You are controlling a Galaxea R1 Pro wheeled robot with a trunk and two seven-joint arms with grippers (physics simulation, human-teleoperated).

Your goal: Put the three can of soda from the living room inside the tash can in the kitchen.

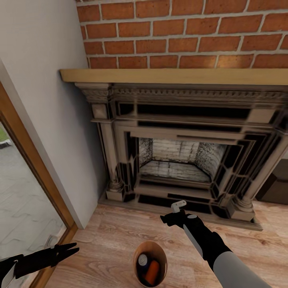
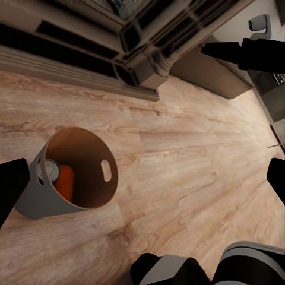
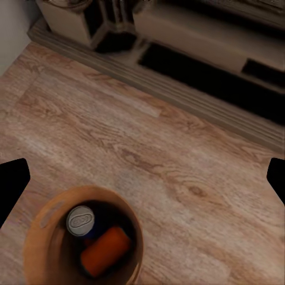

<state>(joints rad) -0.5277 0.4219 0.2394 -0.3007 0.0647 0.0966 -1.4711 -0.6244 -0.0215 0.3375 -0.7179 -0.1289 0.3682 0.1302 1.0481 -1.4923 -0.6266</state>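
The tash can [image 1: 136, 256] stands on the wood floor in front of the fireplace, pale grey outside [image 2: 37, 205] and orange-brown inside [image 3: 43, 233]. Inside it, a dark blue can of soda [image 3: 81, 221] stands with its silvery top up, and an orange one [image 3: 107, 249] lies beside it. Both cans show from the head camera too, the blue [image 1: 143, 262] and the orange [image 1: 153, 272]. My right gripper [image 1: 176, 213] hovers open above and just beyond the bin, holding nothing. My left gripper [image 1: 74, 250] is open and empty, low at the left of the bin.
An ornate fireplace [image 1: 180, 156] under a wooden mantel and brick wall fills the space ahead. A wood-framed glass door [image 1: 24, 200] is at the left. A dark low bench [image 1: 276, 184] sits to the right of the fireplace. Wood floor [image 2: 190, 160] surrounds the bin.
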